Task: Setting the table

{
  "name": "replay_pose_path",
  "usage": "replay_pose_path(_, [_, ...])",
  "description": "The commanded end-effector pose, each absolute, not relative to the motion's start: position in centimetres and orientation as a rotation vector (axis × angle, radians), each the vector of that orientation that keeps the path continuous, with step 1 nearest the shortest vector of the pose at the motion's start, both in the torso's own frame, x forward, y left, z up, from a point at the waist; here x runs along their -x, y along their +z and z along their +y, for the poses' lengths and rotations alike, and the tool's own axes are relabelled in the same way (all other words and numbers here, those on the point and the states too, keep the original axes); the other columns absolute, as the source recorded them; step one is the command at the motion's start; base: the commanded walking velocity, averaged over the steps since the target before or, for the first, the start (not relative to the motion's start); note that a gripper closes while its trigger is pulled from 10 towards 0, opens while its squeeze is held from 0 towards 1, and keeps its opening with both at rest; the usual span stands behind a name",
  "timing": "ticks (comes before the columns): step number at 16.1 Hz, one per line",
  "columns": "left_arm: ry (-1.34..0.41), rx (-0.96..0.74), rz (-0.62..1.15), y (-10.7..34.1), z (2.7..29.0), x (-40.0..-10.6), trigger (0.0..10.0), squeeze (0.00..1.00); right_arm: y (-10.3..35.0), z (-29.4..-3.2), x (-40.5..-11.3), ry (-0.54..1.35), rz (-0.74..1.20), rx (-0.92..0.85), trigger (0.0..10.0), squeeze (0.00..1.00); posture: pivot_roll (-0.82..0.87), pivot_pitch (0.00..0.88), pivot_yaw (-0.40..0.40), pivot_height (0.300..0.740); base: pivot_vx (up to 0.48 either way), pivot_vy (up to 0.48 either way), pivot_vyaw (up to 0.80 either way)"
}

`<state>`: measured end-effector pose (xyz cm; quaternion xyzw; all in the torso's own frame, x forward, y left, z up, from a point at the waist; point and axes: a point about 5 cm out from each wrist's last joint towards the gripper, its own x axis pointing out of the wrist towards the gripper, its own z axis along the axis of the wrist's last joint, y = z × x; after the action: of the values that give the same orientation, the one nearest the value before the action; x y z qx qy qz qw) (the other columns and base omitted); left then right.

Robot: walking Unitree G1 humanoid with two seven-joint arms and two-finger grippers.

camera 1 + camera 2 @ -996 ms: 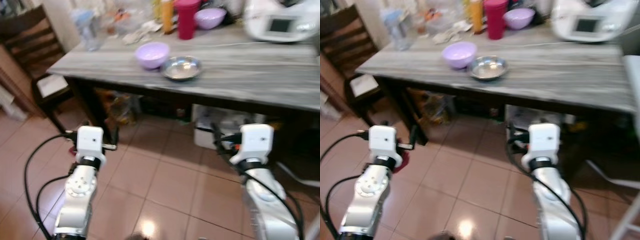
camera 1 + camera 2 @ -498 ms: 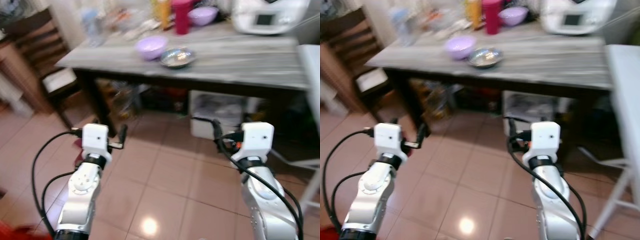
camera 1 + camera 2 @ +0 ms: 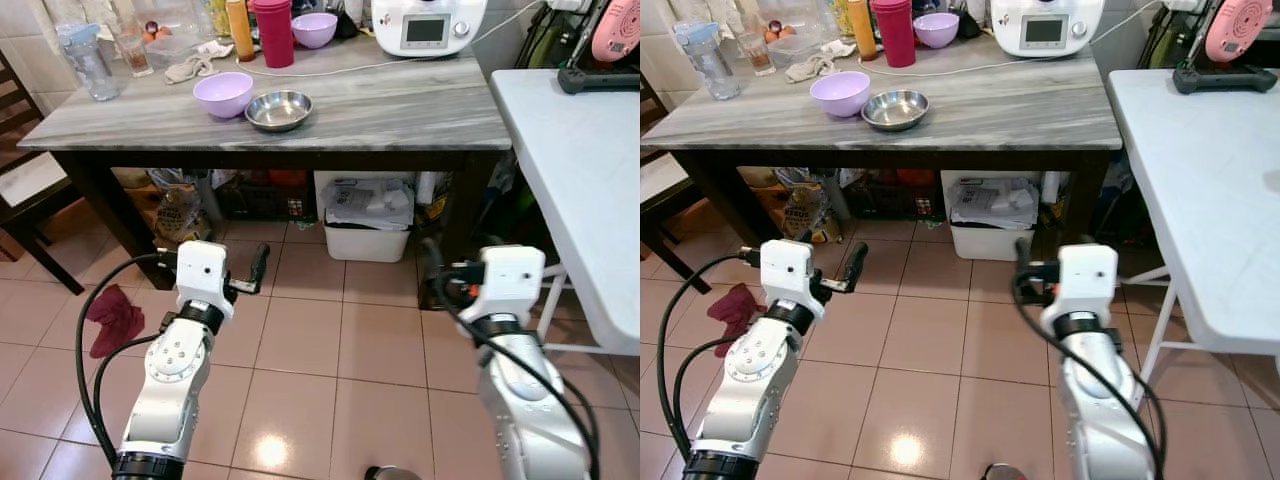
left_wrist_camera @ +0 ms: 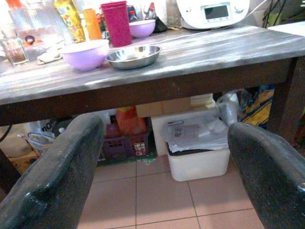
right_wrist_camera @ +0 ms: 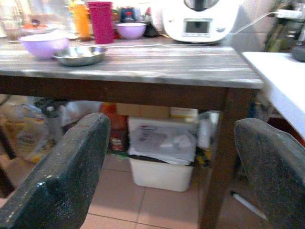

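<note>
Both claws were held over the tiled floor, short of the grey wood-grain surface point(image 3: 400, 105). The left claw point(image 4: 162, 167) was spread wide and held nothing; the right claw point(image 5: 176, 167) was likewise spread and empty. Ahead of the left claw, a lilac bowl point(image 3: 223, 94) sat just beside a steel bowl point(image 3: 278, 110) near the surface's front edge. Farther back stood a magenta cup point(image 3: 273, 31), a second lilac bowl point(image 3: 314, 29) and a white appliance point(image 3: 428, 24).
</note>
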<state>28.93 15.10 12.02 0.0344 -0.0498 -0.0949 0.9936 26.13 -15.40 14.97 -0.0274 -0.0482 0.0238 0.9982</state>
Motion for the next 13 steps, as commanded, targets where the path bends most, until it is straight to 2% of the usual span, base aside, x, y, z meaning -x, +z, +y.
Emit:
replay_pose_path(1, [-0.197,-0.068,-0.095,12.11,15.20,-28.96,10.0,0.00,15.26,-15.41,-26.09,0.050,-0.112,0.053,10.0,0.00,-0.19,0.104,0.107,0.740,0.000,-0.270,0.00])
replay_pose_path(6, [-0.211,-0.060,-0.096,12.15,14.97,-28.98,10.0,0.00,15.47,-15.33,-26.33,0.033,-0.136,0.109,10.0,0.00,-0.18,0.099,0.105,0.740,0.000,-0.277,0.00])
replay_pose_path(13, [-0.232,-0.059,-0.094,12.04,14.73,-28.83,10.0,0.00,15.36,-15.37,-26.56,0.011,-0.124,0.051,10.0,0.00,-0.19,0.104,0.107,0.740,0.000,-0.282,0.00])
